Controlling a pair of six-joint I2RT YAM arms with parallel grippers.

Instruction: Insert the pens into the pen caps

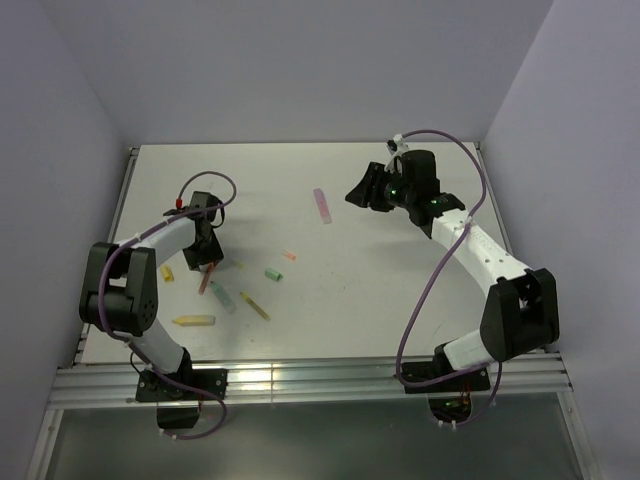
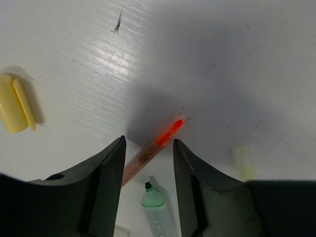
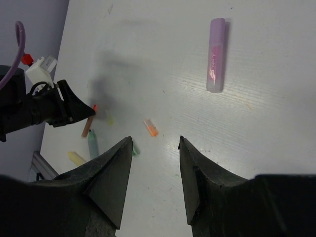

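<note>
Here, orange pen (image 2: 150, 155), tail hidden, within the spread left hand (image 2: 148, 140); right hand (image 3: 155, 138) apart.

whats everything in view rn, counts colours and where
purple pen: 1, pink-purple, far centre
orange pen: 1, orange-red, left side
mint pen: 1, pale green, beside orange pen
yellow pen: 1, yellow, near left
olive pen: 1, olive-yellow, near centre-left
orange cap: 1, orange, centre
green cap: 1, green, centre
yellow cap: 1, yellow, left
pale cap: 1, pale yellow, by orange pen
table: 1, white, under all
left gripper: 1, black, open, straddling orange pen
right gripper: 1, black, open, empty, far right
</note>
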